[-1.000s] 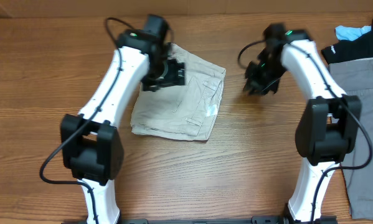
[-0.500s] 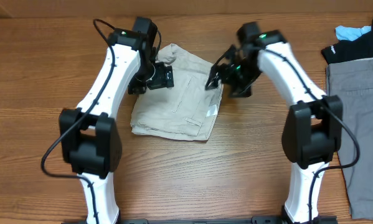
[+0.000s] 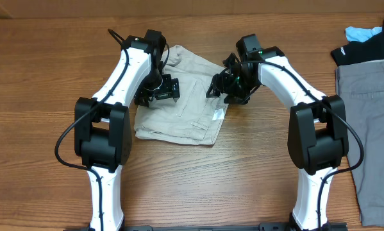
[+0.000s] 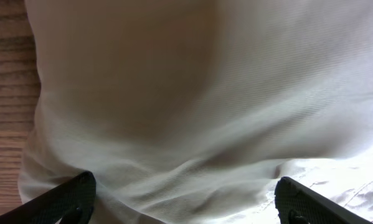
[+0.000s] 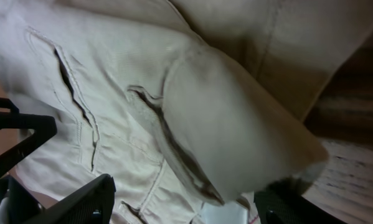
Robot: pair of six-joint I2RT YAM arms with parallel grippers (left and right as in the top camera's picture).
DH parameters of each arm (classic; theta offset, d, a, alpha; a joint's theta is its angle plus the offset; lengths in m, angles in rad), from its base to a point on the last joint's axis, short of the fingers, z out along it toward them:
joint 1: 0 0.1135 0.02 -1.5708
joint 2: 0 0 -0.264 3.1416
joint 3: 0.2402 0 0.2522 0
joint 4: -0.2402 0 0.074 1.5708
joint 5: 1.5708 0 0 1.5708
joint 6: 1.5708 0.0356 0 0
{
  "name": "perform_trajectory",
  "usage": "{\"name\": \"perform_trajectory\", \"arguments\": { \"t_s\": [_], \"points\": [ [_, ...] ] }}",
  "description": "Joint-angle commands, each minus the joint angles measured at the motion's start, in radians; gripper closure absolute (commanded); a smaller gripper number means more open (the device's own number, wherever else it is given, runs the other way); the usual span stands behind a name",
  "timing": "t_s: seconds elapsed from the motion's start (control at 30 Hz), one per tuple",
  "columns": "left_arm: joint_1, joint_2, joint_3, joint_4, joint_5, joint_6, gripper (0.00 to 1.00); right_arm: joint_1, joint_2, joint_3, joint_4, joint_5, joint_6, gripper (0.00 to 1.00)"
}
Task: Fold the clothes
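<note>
overhead we see the wooden table (image 3: 243, 173), beige clothes (image 3: 192, 109) folded at its far middle. our wrist views also show left gripper (image 4: 186, 186) and right gripper (image 5: 186, 199) spread wide over the fabric, gripping nothing; the right shows a pocket slit (image 5: 71, 87).

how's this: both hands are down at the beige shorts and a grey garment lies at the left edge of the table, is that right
Not quite. The overhead view shows the grey garment at the right edge of the table, not the left. The rest holds: the left hand and the right hand are both down at the beige shorts.
</note>
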Motion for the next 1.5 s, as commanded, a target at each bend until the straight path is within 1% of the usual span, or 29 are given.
{"name": "perform_trajectory", "arguments": {
  "t_s": [0.0,0.27,0.33,0.4,0.53,0.6,0.63,0.67,0.77,0.9,1.03,1.27,1.3,1.37,1.4,1.43,1.47],
  "points": [
    [-0.002,0.024,-0.003,0.004,-0.019,-0.001,0.05,0.001,-0.006,-0.011,0.024,-0.027,0.024,0.25],
    [-0.002,0.024,-0.003,0.004,-0.021,0.000,0.04,0.008,-0.006,-0.011,0.068,-0.061,0.028,0.33],
    [-0.002,0.024,-0.003,0.004,-0.021,0.000,0.04,0.015,-0.006,-0.016,0.072,-0.057,0.028,0.37],
    [-0.002,0.024,-0.003,0.004,-0.021,0.000,0.04,0.023,-0.006,-0.024,0.083,-0.052,0.028,0.43],
    [-0.002,0.024,-0.003,0.000,-0.021,0.000,0.03,0.034,-0.006,-0.029,0.087,-0.003,0.029,0.67],
    [-0.002,0.024,-0.003,-0.004,-0.022,0.000,0.02,0.035,-0.006,-0.029,0.090,0.038,0.068,0.80],
    [-0.002,0.024,-0.003,-0.005,-0.022,0.000,0.01,0.034,-0.006,-0.029,0.094,0.067,0.090,0.91],
    [-0.002,0.024,-0.003,-0.004,-0.022,0.000,0.01,0.034,-0.006,-0.029,0.096,0.086,0.102,0.96],
    [-0.002,0.024,-0.003,0.000,-0.028,0.000,0.05,0.030,-0.006,-0.028,0.101,0.142,0.104,0.96],
    [-0.002,0.024,-0.003,-0.001,-0.075,0.000,0.05,0.011,-0.006,-0.011,0.084,0.163,0.103,0.96],
    [-0.002,0.024,-0.003,0.000,-0.076,0.000,0.05,-0.005,-0.006,0.051,0.012,0.201,0.103,0.96],
    [-0.002,0.024,-0.003,0.000,-0.108,-0.001,0.05,-0.012,-0.006,0.152,-0.112,0.377,0.107,0.96],
    [-0.002,0.024,-0.003,0.001,-0.108,-0.001,0.05,-0.012,-0.006,0.152,-0.118,0.381,0.106,0.87],
    [-0.002,0.024,-0.003,0.003,-0.108,-0.001,0.05,-0.012,-0.006,0.152,-0.135,0.388,0.101,0.76],
    [-0.002,0.024,-0.003,0.003,-0.108,-0.001,0.05,-0.012,-0.006,0.152,-0.147,0.391,0.102,0.66],
    [-0.002,0.024,-0.003,0.003,-0.108,-0.001,0.05,-0.012,-0.006,0.152,-0.159,0.395,0.102,0.49],
    [-0.002,0.024,-0.003,0.003,-0.108,-0.001,0.05,-0.012,-0.006,0.152,-0.167,0.398,0.102,0.34]
  ]
}}
